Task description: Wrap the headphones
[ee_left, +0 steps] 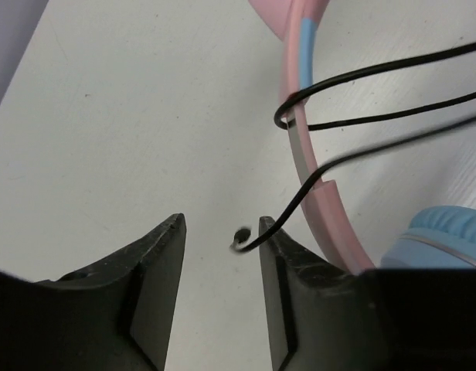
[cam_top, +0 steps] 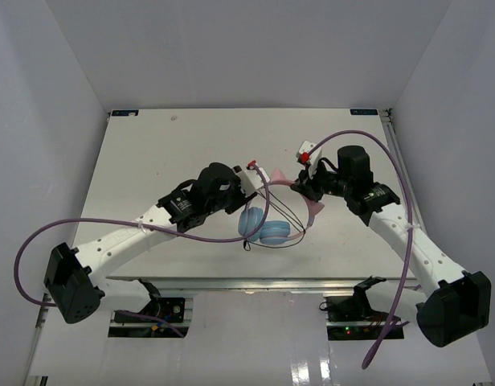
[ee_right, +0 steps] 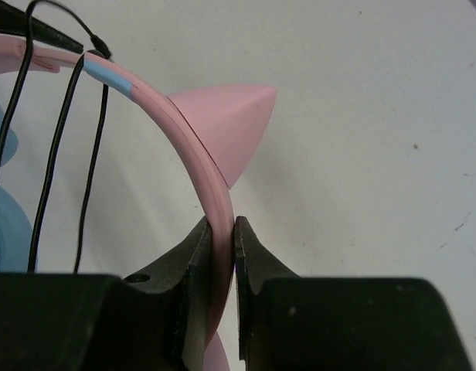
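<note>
Right jaws, closed on the pink headband (ee_right: 195, 154), anchor the headphones (cam_top: 263, 229) above the worktop (cam_top: 151, 161) so I can wind cable (ee_left: 377, 73); left jaws stand half apart, empty, its end loose between them.

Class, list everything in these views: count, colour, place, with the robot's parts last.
headphones: one, light-blue earcups, pink cat-eared headband, above mid-table
cable: one, thin black, looped over the headband
table: one, white, beneath everything
purple robot cables: two, purple, looping out at either side
arms: two, white and black, bases at near edge
left gripper: one, black, open, cable end loose between jaws
right gripper: one, black, shut on headband
</note>
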`<state>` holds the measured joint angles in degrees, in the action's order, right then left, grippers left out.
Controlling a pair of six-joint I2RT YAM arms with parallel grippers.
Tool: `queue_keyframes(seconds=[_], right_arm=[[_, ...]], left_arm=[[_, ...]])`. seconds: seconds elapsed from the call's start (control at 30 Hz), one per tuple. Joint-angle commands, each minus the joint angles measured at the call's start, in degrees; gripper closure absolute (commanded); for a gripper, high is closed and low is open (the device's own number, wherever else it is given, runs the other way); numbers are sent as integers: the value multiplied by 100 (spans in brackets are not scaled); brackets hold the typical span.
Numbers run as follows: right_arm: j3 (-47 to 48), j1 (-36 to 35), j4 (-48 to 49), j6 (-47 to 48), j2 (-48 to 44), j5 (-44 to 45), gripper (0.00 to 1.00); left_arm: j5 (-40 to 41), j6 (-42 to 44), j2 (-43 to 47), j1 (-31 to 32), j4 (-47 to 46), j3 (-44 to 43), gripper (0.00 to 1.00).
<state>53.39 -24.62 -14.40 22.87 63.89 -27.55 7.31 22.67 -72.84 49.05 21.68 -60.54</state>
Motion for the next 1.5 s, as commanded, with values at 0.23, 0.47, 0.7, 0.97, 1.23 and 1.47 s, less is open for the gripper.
queue_keyframes(seconds=[0.23, 0.47, 0.7, 0.97, 1.23, 1.47], right_arm=[[333, 500, -107, -510, 1030, -746, 92], [-12, 680, 1175, -866, 1726, 814, 92], [341, 785, 2273, -1427, 2870, 1456, 92], [584, 907, 2486, -1461, 3542, 1568, 72], [184, 1363, 2198, -1374, 2801, 878, 6], [-70, 1539, 799, -1779, 1421, 1236, 10]], left_arm=[[-751, -296, 235, -295, -347, 264, 30], [957, -233, 1117, -381, -349, 537, 15], [1188, -1019, 2606, -387, -165, 1502, 2], [992, -1529, 3927, -388, 37, 2599, 2], [938, -1574, 4247, -393, -63, 2783, 2], [709, -1687, 4685, -388, -281, 3000, 2]])
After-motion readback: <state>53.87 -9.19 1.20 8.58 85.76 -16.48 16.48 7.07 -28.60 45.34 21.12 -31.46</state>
